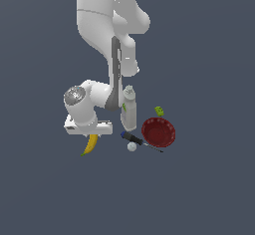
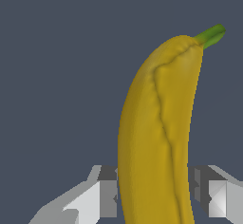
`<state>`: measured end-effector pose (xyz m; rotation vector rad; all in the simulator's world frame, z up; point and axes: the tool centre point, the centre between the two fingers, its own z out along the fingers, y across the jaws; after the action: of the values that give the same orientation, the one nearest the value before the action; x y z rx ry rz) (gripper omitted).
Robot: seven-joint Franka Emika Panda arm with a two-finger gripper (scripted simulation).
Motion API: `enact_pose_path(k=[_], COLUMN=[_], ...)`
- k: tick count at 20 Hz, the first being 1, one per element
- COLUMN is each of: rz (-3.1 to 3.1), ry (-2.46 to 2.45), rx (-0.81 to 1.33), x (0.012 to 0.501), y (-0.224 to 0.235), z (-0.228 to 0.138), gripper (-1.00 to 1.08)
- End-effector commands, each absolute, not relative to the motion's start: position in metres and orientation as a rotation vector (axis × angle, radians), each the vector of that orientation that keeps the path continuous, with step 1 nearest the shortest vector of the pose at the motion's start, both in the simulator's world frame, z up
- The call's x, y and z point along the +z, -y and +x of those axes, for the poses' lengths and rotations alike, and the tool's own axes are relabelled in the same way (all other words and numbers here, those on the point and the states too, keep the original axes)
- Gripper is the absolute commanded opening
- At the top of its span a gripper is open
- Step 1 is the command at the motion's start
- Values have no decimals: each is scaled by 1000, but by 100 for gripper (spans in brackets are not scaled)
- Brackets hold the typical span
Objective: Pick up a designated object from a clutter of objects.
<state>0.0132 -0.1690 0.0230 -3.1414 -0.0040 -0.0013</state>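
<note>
the jaws are around the banana (image 2: 156,137), so the next move is lifting.

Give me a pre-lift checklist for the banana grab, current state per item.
1. Target right: the gripper sits over the banana, not the white bottle. Ok.
2. Banana between fingers: in the wrist view one finger shows on each side of it. Ok.
3. Fingers closed firmly on the banana: pads sit at its edges, but contact is not clear. Cannot tell.
4. Grip position: fingers straddle the end away from the stem tip, off centre, so it may swing on lift. Not ok.
5. Neighbours clear: the screwdriver, small white ball and dark red bowl lie apart from the banana. Ok.
</note>
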Motion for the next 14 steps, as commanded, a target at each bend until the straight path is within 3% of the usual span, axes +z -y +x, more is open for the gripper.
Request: enact_pose_path(k=[1, 14], rz=[-3142, -3142], ry=[6, 5], rx=[-5, -4], x=[28, 98], y=[165, 103], z=[13, 3], gripper=[-100, -100])
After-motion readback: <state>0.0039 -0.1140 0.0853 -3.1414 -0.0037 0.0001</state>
